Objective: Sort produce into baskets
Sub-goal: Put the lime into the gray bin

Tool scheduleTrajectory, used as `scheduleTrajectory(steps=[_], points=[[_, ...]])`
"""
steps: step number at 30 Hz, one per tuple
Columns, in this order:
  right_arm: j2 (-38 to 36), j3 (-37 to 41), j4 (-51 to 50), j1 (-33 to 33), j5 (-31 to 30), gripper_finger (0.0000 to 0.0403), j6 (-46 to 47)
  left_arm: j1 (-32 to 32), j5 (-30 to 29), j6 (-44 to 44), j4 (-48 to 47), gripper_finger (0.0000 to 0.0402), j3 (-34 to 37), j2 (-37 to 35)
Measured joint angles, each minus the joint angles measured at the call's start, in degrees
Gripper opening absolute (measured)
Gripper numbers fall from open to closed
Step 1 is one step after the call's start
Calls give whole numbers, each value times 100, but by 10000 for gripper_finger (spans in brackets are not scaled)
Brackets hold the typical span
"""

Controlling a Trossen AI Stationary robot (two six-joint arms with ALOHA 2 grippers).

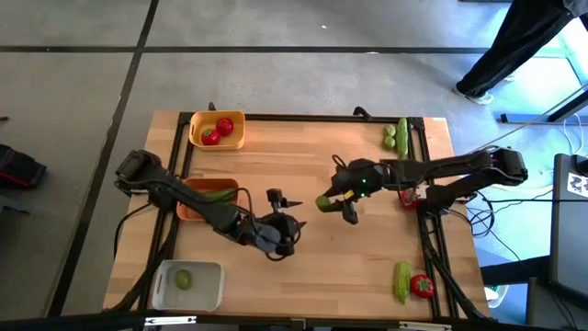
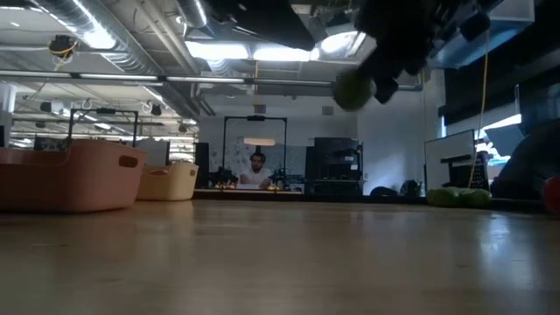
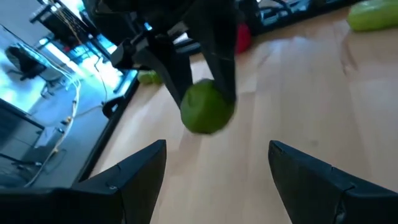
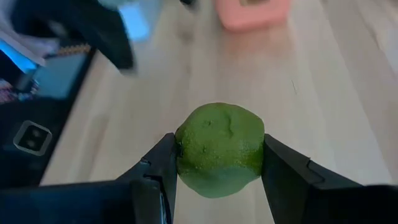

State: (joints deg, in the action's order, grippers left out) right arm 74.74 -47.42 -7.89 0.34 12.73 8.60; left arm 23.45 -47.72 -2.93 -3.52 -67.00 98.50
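We have the lime [image 4: 219, 149] pinched between the right gripper [image 1: 333, 204] fingers, lifted above mid-table, while the left gripper [image 1: 283, 221] hangs nearby, fingers spread and empty. It likely belongs in the white basket [image 1: 209, 292], where another lime [image 1: 183, 279] lies. We should pass it across squarely, letting go only once the left fingers close.

So on the desk [image 1: 303, 156]: three baskets sit along the left side. The back basket [image 1: 218, 130] has two tomatoes [image 1: 218, 131] in it, the middle basket [image 1: 207, 199] holds what looks like a cucumber [image 1: 218, 195], and the front basket [image 1: 188, 285] holds one lime [image 1: 184, 279]. Back right corner has a second cucumber [image 1: 401, 133] with limes just beside it. Front right, a third cucumber [image 1: 402, 281] lies next to a tomato [image 1: 422, 286]. Mid-desk, another lime [image 4: 219, 149] sits between the right arm's fingers [image 4: 155, 168], off the desk.
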Motion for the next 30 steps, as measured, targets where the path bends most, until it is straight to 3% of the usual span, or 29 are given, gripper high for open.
scheduleTrajectory(steps=[8,21,30], points=[[0,0,1088,322,-2,163,44,-125,75,-120,533,278,0,118],[15,2,1653,469,-27,163,326,-152,108,-150,1028,277,0,118],[14,2,1794,472,-26,163,360,-149,70,6,1284,221,2,116]])
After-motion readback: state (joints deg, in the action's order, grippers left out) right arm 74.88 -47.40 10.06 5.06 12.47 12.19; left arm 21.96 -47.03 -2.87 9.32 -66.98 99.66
